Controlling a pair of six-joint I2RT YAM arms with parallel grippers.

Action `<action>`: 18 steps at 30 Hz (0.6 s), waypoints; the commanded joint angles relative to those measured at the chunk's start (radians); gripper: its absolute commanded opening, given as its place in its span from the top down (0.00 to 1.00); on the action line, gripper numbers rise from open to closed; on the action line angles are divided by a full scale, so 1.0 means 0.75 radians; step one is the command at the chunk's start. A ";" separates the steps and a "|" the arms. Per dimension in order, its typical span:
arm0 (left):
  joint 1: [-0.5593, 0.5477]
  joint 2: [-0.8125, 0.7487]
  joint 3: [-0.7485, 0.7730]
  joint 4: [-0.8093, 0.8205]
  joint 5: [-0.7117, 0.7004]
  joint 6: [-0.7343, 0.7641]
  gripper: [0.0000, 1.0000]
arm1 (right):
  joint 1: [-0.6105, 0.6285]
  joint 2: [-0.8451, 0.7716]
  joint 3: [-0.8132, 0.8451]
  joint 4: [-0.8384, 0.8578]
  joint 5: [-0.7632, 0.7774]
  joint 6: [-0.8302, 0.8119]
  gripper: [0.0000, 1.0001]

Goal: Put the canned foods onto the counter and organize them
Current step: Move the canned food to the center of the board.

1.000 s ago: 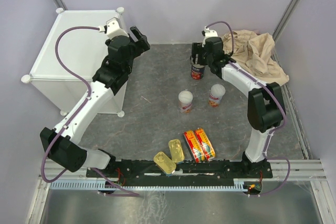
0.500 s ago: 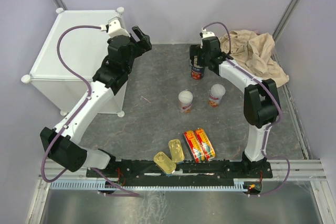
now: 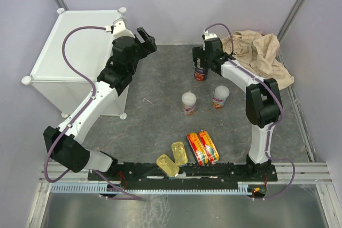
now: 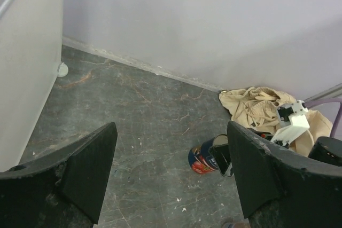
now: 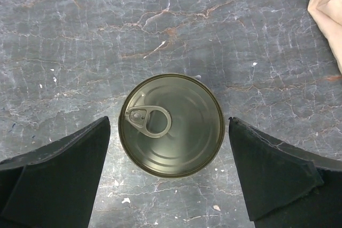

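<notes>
Right wrist: right gripper (image 5: pixel 169 123) spread around tin (image 5: pixel 179 141)

The dark grey, marbled table (image 3: pixel 155 121) carries the white counter (image 3: pixel 59 52) at far left and a crumpled beige cloth (image 3: pixel 262 52) at far right. Between them stands a dark can (image 3: pixel 201 73), with two white-and-red cans (image 3: pixel 188 102) nearer. Two red-yellow tins (image 3: pixel 196 149) and two gold tins (image 3: pixel 179 153) lie near the front edge.

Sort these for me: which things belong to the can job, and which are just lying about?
Job: dark can, left white can, right white can, two red flat tins, two gold tins, white cabinet.
Lying about: beige cloth.
</notes>
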 commanded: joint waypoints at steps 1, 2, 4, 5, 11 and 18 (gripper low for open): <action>0.004 0.000 -0.004 0.076 0.017 -0.048 0.11 | 0.001 0.046 0.078 0.003 -0.015 -0.017 0.01; 0.004 0.000 -0.003 0.077 0.015 -0.048 0.11 | 0.002 0.059 0.087 0.000 -0.017 -0.015 0.01; 0.005 0.002 -0.003 0.079 0.013 -0.048 0.11 | 0.001 0.086 0.107 -0.002 -0.012 -0.011 0.01; 0.004 0.002 -0.002 0.081 0.013 -0.048 0.11 | 0.000 0.099 0.117 -0.004 -0.007 -0.009 0.01; 0.004 -0.010 -0.008 0.086 -0.017 -0.034 0.11 | -0.003 0.123 0.117 0.042 0.055 -0.007 0.04; 0.005 -0.043 -0.054 0.106 -0.036 -0.042 0.10 | -0.010 0.071 0.030 0.131 0.095 0.005 0.28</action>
